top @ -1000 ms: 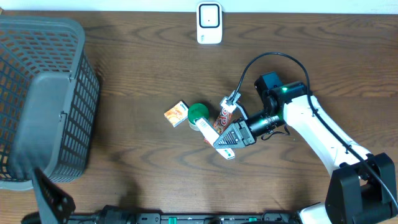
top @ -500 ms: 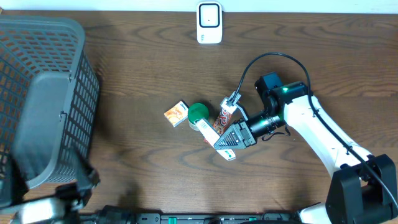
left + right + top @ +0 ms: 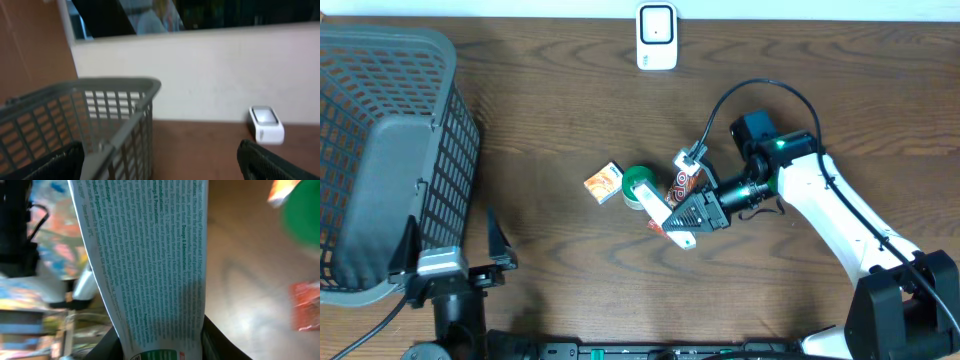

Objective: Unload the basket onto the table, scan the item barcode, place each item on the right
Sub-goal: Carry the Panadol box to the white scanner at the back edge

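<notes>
The item is a white tube (image 3: 651, 204) with green print, and it is held slanted above mid-table. My right gripper (image 3: 686, 217) is shut on its lower end. In the right wrist view the tube (image 3: 150, 255) fills the middle between the dark fingers (image 3: 220, 342); no barcode shows on this face. The white scanner (image 3: 656, 37) stands at the far edge, well away from the tube. At the near left edge my left gripper (image 3: 450, 262) hangs open and holds nothing. From the left wrist view I see the scanner (image 3: 266, 125) far ahead on the right.
A large grey mesh basket (image 3: 390, 150) takes up the left side, close beside the left gripper; it also shows in the left wrist view, basket (image 3: 115, 115). A small orange box (image 3: 604, 183) and a red packet (image 3: 682, 183) lie next to a green-lidded jar.
The left arm has come up into view at the near left edge, beside the basket. The right gripper has shifted only slightly with the tube.
</notes>
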Available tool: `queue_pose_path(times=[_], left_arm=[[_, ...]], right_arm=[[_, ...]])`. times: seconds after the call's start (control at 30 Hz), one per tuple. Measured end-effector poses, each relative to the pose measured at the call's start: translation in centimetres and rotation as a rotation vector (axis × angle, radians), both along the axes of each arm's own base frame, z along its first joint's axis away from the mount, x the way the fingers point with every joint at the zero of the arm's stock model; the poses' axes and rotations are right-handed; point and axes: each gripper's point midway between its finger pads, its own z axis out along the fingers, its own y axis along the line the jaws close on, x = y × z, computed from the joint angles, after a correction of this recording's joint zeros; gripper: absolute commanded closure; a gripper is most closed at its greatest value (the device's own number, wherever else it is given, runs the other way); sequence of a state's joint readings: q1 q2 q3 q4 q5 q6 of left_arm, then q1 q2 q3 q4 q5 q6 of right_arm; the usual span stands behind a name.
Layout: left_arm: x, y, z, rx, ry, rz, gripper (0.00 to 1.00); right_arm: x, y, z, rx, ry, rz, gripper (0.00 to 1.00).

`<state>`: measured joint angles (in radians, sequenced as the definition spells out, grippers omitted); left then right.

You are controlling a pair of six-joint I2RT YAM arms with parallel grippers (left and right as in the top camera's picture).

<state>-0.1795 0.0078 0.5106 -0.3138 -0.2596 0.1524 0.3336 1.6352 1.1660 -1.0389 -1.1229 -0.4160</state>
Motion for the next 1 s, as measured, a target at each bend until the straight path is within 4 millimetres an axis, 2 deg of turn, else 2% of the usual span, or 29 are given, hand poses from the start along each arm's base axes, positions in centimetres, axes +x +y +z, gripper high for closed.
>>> queue_pose_path(times=[0.03, 0.17, 0.4, 0.53, 0.57, 0.6, 0.67, 0.73, 0.8, 0.87, 0.97, 1.0], left_arm=[[0.1, 0.0, -0.5, 0.004, 0.022, 0.0, 0.05], [0.2, 0.0, -2.5, 0.019, 0.102, 0.0, 0.05], [0.1, 0.0, -4.9, 0.035, 0.204, 0.0, 0.05], [-0.1, 0.0, -6.1, 0.044, 0.255, 0.0, 0.05], [-0.2, 0.0, -7.0, 0.05, 0.29, 0.0, 0.05], [-0.3, 0.0, -7.2, 0.052, 0.301, -0.001, 0.05], [-0.8, 0.1, -8.9, 0.065, 0.376, -0.002, 0.05], [-1.3, 0.1, -10.8, 0.078, 0.455, -0.006, 0.05], [-2.2, 0.3, -12.9, 0.096, 0.553, -0.007, 0.05], [-3.2, 0.4, -14.8, 0.111, 0.64, -0.009, 0.05], [-3.8, 0.5, -15.8, 0.119, 0.688, -0.01, 0.05], [-3.8, 0.5, -15.8, 0.119, 0.688, -0.01, 0.05]], right_arm=[[0.7, 0.0, -0.1, -0.008, -0.027, -0.012, 0.79], [6.3, -1.1, -0.4, -0.153, -0.199, -0.144, 0.8], [16.1, -4.4, 1.9, -0.41, -0.596, -0.391, 0.75], [20.8, -6.3, 3.1, -0.513, -0.806, -0.508, 0.74], [22.4, -6.8, 3.2, -0.55, -0.87, -0.538, 0.75], [23.1, -6.9, 3.1, -0.561, -0.892, -0.549, 0.75], [25.7, -7.5, 2.5, -0.608, -0.963, -0.591, 0.75], [27.7, -8.1, 0.9, -0.667, -1.001, -0.614, 0.73], [30.1, -8.9, -1.9, -0.759, -1.051, -0.626, 0.73], [31.8, -9.5, -3.1, -0.819, -1.094, -0.635, 0.73], [34.2, -9.6, -3.5, -0.878, -1.171, -0.645, 0.73], [35.6, -9.2, -2.8, -0.89, -1.221, -0.658, 0.73]])
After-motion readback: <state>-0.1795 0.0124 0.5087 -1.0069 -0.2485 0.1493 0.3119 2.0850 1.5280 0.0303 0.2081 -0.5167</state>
